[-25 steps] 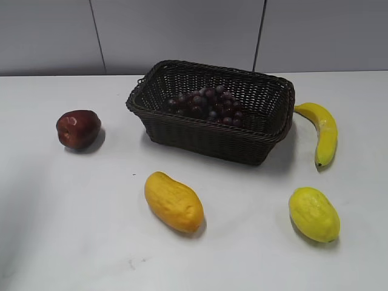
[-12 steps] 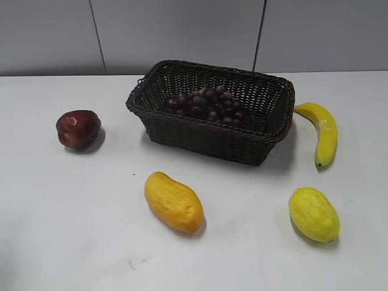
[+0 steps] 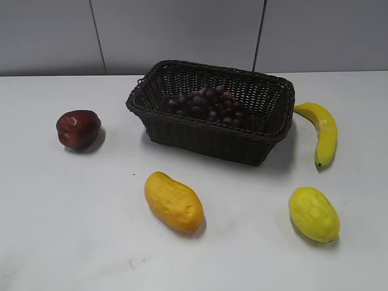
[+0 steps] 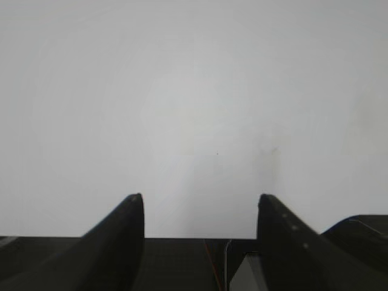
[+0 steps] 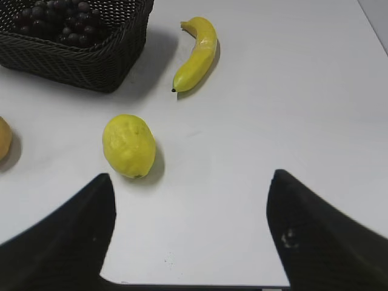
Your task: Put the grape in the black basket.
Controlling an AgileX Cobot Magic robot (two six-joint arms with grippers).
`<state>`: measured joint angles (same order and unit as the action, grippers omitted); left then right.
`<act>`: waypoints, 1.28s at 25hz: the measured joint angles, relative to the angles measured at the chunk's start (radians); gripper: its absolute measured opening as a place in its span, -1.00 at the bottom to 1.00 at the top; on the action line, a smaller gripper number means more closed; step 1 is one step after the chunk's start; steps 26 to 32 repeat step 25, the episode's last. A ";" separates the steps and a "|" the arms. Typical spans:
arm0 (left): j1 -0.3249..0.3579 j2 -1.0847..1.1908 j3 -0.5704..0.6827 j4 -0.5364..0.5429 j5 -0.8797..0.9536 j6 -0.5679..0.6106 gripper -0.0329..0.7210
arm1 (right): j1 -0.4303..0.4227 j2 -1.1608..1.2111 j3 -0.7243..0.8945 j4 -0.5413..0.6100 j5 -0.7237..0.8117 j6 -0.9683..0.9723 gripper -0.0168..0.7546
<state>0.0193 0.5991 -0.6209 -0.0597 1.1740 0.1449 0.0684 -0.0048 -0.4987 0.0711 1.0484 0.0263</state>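
Note:
The grape [image 3: 207,104], a bunch of small dark purple-red grapes, lies inside the black basket [image 3: 206,139] at the back middle of the white table. Both also show at the top left of the right wrist view, the grape [image 5: 57,18] inside the black basket [image 5: 79,60]. Neither arm shows in the exterior view. My left gripper [image 4: 200,203] is open and empty over bare white table. My right gripper [image 5: 191,182] is open and empty, above the table's front right part, well away from the basket.
A dark red apple [image 3: 77,128] sits left of the basket. An orange-yellow mango [image 3: 173,201] lies in front of it. A yellow lemon-like fruit [image 3: 313,213] [image 5: 128,145] lies front right. A banana [image 3: 322,130] [image 5: 197,51] lies right of the basket.

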 joint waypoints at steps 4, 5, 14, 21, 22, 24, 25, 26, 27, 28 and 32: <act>0.000 -0.168 0.064 0.000 -0.009 0.000 0.55 | 0.000 0.000 0.000 0.000 0.000 0.000 0.57; 0.000 -0.211 0.079 0.000 -0.017 0.000 0.55 | 0.000 0.000 0.000 0.000 0.000 0.000 0.57; 0.000 -0.567 0.128 -0.031 -0.084 0.000 0.55 | 0.000 0.000 0.000 0.000 0.000 0.000 0.57; 0.000 -0.605 0.129 -0.050 -0.087 -0.031 0.55 | 0.000 0.000 0.000 0.000 0.000 0.000 0.57; 0.000 -0.605 0.129 -0.054 -0.087 -0.033 0.55 | 0.000 0.000 0.000 0.000 0.000 0.000 0.57; 0.000 -0.605 0.129 -0.059 -0.087 -0.035 0.55 | 0.000 0.000 0.000 0.000 0.000 0.000 0.57; 0.000 -0.605 0.129 -0.059 -0.087 -0.036 0.55 | 0.000 0.000 0.000 0.000 0.000 0.000 0.57; 0.000 -0.605 0.129 -0.059 -0.087 -0.036 0.55 | 0.000 0.000 0.000 0.000 0.000 0.000 0.57; 0.000 -0.605 0.129 -0.059 -0.087 -0.036 0.55 | 0.000 0.000 0.000 0.000 0.000 0.000 0.57; 0.000 -0.605 0.129 -0.059 -0.087 -0.036 0.55 | 0.000 0.000 0.000 0.000 0.000 0.000 0.57; 0.000 -0.605 0.129 -0.059 -0.087 -0.036 0.55 | 0.000 0.000 0.000 0.000 0.000 0.000 0.57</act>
